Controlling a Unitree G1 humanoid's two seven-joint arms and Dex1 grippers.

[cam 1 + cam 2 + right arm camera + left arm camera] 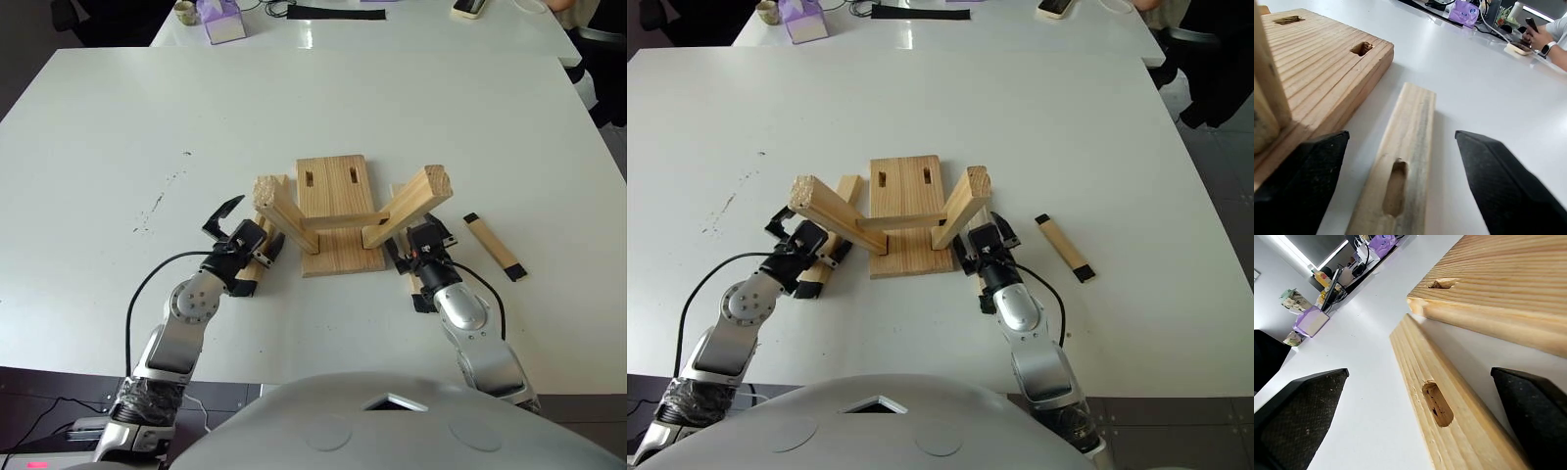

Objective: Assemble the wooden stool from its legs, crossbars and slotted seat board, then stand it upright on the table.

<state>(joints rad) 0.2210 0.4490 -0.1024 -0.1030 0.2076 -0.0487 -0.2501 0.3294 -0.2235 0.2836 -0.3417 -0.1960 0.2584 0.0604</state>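
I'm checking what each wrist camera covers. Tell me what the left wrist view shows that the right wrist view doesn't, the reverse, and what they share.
Left wrist: the left gripper, open, astride a leg that lies flat with a slot facing up.
Right wrist: the right gripper, open, astride a second leg, also slotted, beside the seat board with two slots showing.
Both: the white table.

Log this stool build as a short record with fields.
seat board: flat on the table, two far slots empty
standing legs: two, rising from the board's near end, joined by a crossbar
left gripper: open, astride the left lying leg
right gripper: open, astride the right lying leg
loose crossbar: on the table, farther right
stage: half assembled, not yet stood upright
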